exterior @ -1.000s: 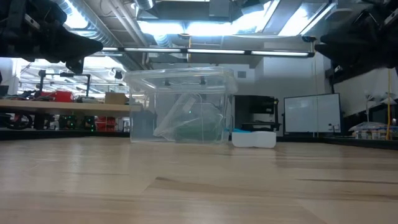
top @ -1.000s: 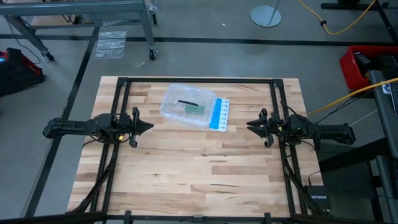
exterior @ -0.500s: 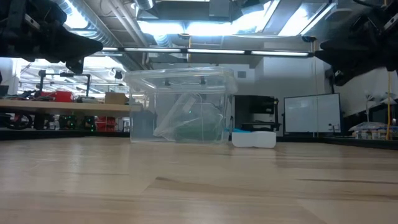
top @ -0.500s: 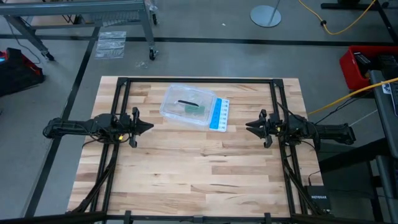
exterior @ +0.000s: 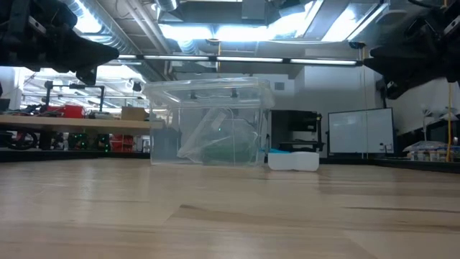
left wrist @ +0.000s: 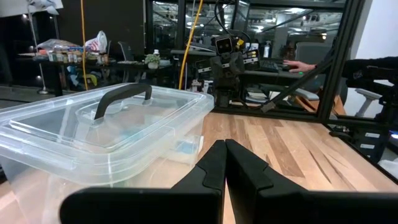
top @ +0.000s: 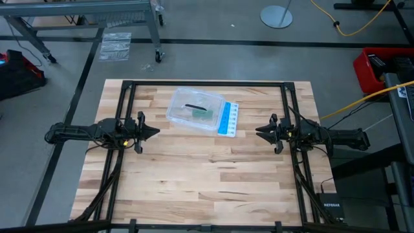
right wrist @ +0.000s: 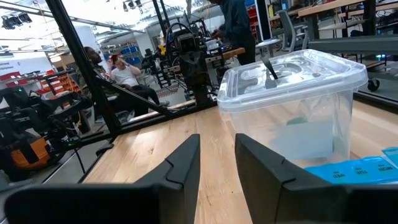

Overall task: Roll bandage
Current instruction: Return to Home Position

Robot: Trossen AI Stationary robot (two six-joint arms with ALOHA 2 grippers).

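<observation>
The left gripper [top: 155,131] is held above the table [top: 213,188], its two dark, wedge-shaped fingers [left wrist: 214,163] pressed together with no gap between them. The right gripper [top: 260,132] is held facing it from the opposite side, well apart, and its fingers [right wrist: 184,163] are spread, with a strip of wood showing between them. Nothing is gripped by either.

The table is made of pale wooden blocks laid in strips, with a smooth surface. The bin [top: 194,109] is a clear, box-shaped container of thin, glossy plastic with rounded corners. Its lid is on, and a dark, curved handle [left wrist: 122,98] is set in the lid. It stands ahead of the left gripper and off to that gripper's left, nearer to it than to the right gripper, and is touched by neither.

The bandage [top: 197,114] lies inside the bin, on its floor. From above only a small green patch is seen through the lid. In the low view a soft green mass [exterior: 228,153] is seen through the wall beside crumpled clear plastic; whether it is rolled cannot be told.

A blue-and-white weekly pill organizer lies against the bin on the side towards the right gripper. Its blue printed face [right wrist: 354,168] is shown in the right wrist view, and in the left wrist view only a glimpse is had through the bin. A seated person [right wrist: 127,76] beyond the table is shown by the right wrist view, and a person's hand and arm by the left wrist view.
</observation>
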